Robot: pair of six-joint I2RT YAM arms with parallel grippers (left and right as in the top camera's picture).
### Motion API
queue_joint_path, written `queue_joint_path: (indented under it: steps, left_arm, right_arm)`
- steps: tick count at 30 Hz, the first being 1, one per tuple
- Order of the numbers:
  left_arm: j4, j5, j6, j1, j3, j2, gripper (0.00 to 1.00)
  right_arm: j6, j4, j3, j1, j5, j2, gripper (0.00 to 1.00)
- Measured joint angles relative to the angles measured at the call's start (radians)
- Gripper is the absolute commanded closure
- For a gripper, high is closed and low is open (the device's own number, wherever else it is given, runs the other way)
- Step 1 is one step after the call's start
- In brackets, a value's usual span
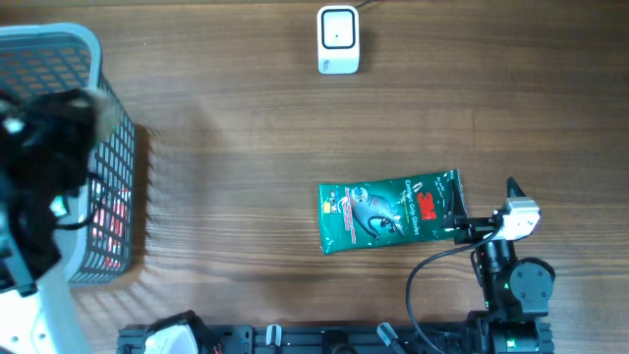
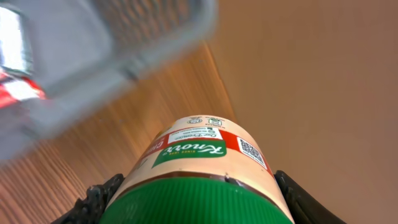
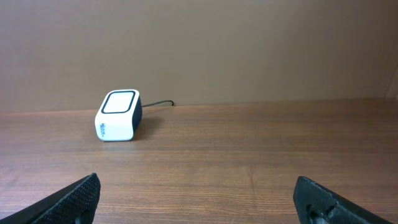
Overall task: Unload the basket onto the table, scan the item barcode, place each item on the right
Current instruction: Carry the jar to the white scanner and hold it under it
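- Green-lidded jar point(image 2: 199, 155), beige body, red and green label: clamped between the two fingers of the left pincer point(image 2: 199, 196), one finger on each side just under the lid, low centre of the left wrist view.
- Jar's long axis runs straight away from the wrist camera, lid nearest the lens and base farthest; label reads upside down, small square code at its right edge.
- Left arm sits over the grey basket point(image 1: 59, 44) at the far left of the overhead view, blurred; the basket rim fills the upper left of the wrist view.
- Green packet point(image 1: 388, 211): flat on the wooden table point(image 1: 246, 177), centre right, long axis left to right, right end slightly raised in frame.
- Right pincer point(image 3: 199, 199): spread wide, holding nothing, at the packet's right end; contact cannot be told.
- White scanner point(image 1: 338, 39): top centre, well apart from both, bare wood between.
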Motion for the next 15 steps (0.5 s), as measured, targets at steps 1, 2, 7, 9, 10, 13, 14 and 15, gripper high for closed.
queue_joint_path:
  steps: [1, 2, 7, 9, 10, 13, 14, 15]
  left_arm:
    - [-0.003, 0.001, 0.002, -0.053, 0.000, 0.005, 0.60]
    - [-0.013, -0.023, 0.003, -0.129, 0.000, 0.018, 0.60]
    - [-0.040, -0.096, 0.003, -0.377, -0.023, 0.121, 0.60]
    - [-0.032, -0.116, 0.003, -0.456, -0.047, 0.188, 0.60]
    - [-0.024, -0.120, 0.003, -0.484, -0.055, 0.215, 0.60]
    - [0.008, -0.140, 0.003, -0.589, -0.083, 0.363, 0.60]
    - [0.016, -0.143, 0.003, -0.611, -0.083, 0.409, 0.59]
    - [0.028, -0.146, 0.003, -0.638, -0.084, 0.470, 0.59]
  right_arm:
    - [0.000, 0.000, 0.000, 0.000, 0.000, 0.000, 0.00]
    - [0.000, 0.000, 0.000, 0.000, 0.000, 0.000, 0.00]
    - [0.000, 0.000, 0.000, 0.000, 0.000, 0.000, 0.00]
    - [0.000, 0.000, 0.000, 0.000, 0.000, 0.000, 0.01]
    - [0.000, 0.000, 0.000, 0.000, 0.000, 0.000, 0.00]
    - [0.000, 0.000, 0.000, 0.000, 0.000, 0.000, 0.00]
    - [0.000, 0.000, 0.000, 0.000, 0.000, 0.000, 0.00]
    - [0.000, 0.000, 0.000, 0.000, 0.000, 0.000, 0.00]
